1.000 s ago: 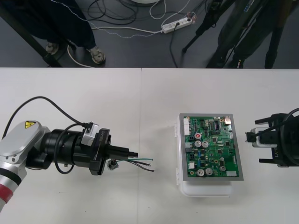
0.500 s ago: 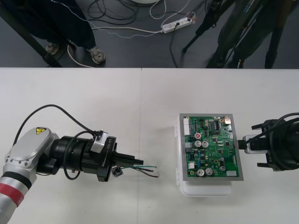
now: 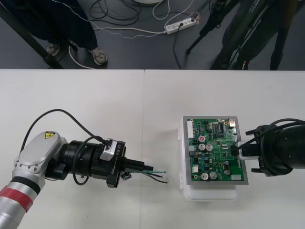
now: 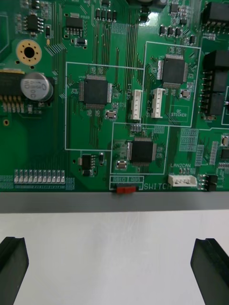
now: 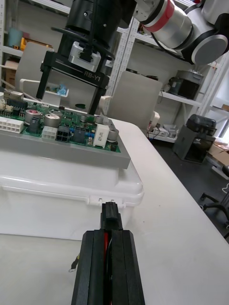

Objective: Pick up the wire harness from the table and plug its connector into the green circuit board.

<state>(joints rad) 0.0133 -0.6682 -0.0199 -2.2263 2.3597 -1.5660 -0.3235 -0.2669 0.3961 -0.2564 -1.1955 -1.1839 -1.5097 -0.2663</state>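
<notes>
The green circuit board (image 3: 217,150) lies on its white base (image 3: 209,193) right of the table's middle. My left gripper (image 3: 147,167) is left of the board, shut on the wire harness (image 3: 157,172). Thin wires stick out toward the board, and the round socket (image 3: 126,176) hangs under the fingers. In the left wrist view the black tips of my left gripper (image 5: 109,236) are short of the white base (image 5: 62,190). My right gripper (image 3: 237,151) is just right of the board's right edge. In the right wrist view my right gripper (image 4: 112,252) is open beside the board (image 4: 95,90).
The board's grey frame (image 4: 114,202) runs across in front of the right fingers. The other gripper (image 5: 76,62) stands beyond the far side of the board (image 5: 57,126). Bare table (image 3: 95,109) lies behind the left arm. Cables lie on the dark floor beyond the far edge.
My left gripper has moved right toward the board, carrying the harness. My right gripper has moved left, closer to the board's right edge.
</notes>
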